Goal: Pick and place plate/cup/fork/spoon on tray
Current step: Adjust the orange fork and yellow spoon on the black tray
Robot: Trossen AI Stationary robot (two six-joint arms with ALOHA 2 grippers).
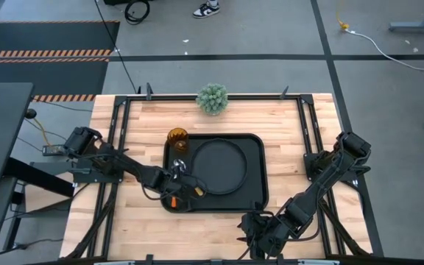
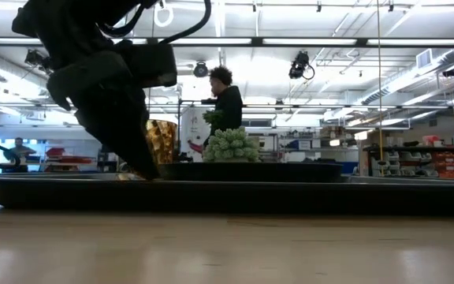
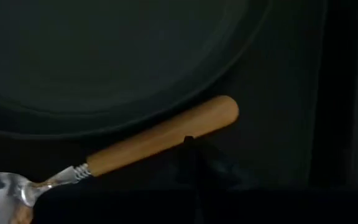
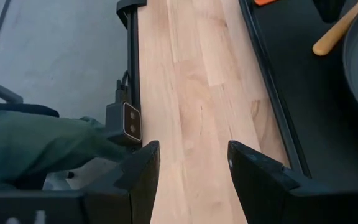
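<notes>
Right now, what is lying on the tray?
On the tray: the plate, the cup, the spoon. The left gripper covers the near-left corner; fork unconfirmed.

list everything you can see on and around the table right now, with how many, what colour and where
tray: 1, black, middle of the wooden table
plate: 1, matte black, on the tray
cup: 1, amber, at the tray's far left corner
spoon: 1, silver bowl with orange-yellow handle, on the tray beside the plate
fork: 1, only an orange-red handle tip shows, near left part of the tray
plant: 1, green and spiky, table's far edge
people: at least 2, one in a dark top and another further left in the room behind; a green-trousered leg shows beside the table
left gripper: 1, dark, over the tray's left side by the spoon
right gripper: 1, dark, open, over bare wood at the table's near edge
</notes>
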